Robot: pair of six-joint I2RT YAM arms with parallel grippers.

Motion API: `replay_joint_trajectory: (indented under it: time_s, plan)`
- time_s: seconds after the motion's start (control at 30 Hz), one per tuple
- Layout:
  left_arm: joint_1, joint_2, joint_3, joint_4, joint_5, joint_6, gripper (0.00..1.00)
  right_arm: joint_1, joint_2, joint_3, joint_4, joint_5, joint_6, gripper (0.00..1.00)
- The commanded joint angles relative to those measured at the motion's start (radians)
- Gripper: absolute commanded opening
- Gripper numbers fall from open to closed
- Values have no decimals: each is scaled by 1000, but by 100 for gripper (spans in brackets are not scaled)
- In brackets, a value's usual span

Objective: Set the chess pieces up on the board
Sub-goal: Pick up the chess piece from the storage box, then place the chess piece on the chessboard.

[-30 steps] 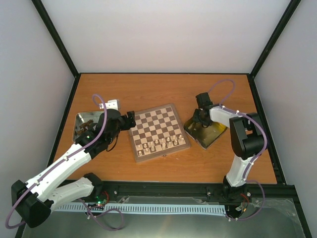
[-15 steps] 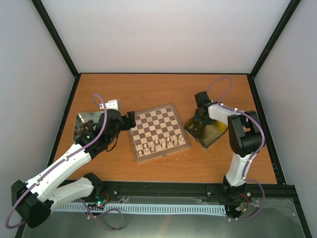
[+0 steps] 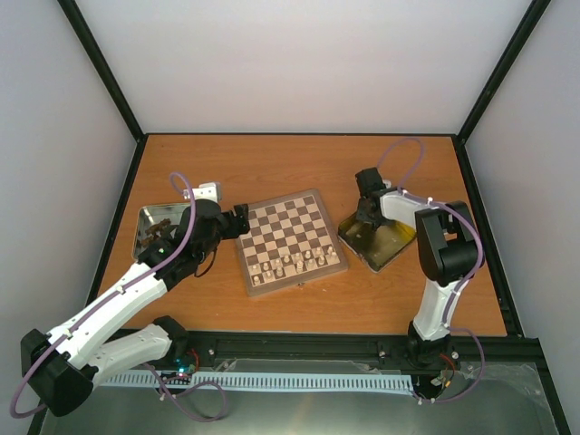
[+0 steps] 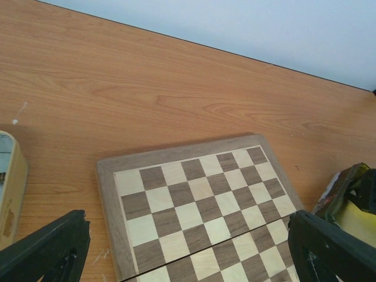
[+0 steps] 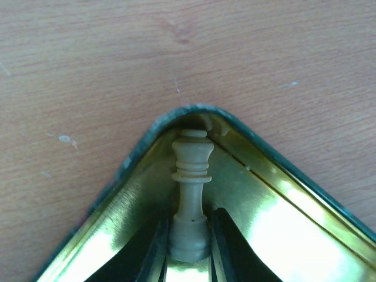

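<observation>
The board (image 3: 288, 234) lies at mid-table, with several cream chess pieces (image 3: 292, 264) standing on its near rows. In the left wrist view the far half of the board (image 4: 200, 200) is bare. My left gripper (image 3: 238, 220) is open and empty, high above the board's left edge, with its fingers (image 4: 56, 249) spread wide over the board. My right gripper (image 3: 364, 216) is down in the far left corner of the gold tin (image 3: 388, 243). In the right wrist view it (image 5: 189, 238) is shut on the base of a cream chess piece (image 5: 191, 176) whose head points into the tin's corner.
A silver tray (image 3: 148, 227) holding dark pieces sits left of the board, behind my left arm; its edge (image 4: 10, 188) shows in the left wrist view. The gold tin (image 4: 351, 197) lies close to the board's right side. Black frame rails border the table.
My right gripper has shifted slightly. The left arm has not moved.
</observation>
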Motion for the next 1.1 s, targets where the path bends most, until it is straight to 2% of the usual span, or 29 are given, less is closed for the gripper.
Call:
replay_joint_trajectory:
  time_s: [0.0, 0.3, 0.53, 0.87, 1.07]
  plan:
    - [4, -6, 0, 49, 64, 3, 93, 0, -73, -82, 29, 28, -28, 12]
    - [4, 18, -18, 229, 324, 38, 94, 33, -394, -251, 92, -161, -122, 10]
    - [4, 83, 75, 266, 487, 87, 99, 70, -654, -336, 179, -473, -168, 10]
    - [4, 132, 165, 325, 754, 55, 100, 103, -838, -361, 298, -987, -223, 11]
    - [4, 167, 189, 378, 922, -23, 100, 111, -862, -354, 308, -1208, -267, 13]
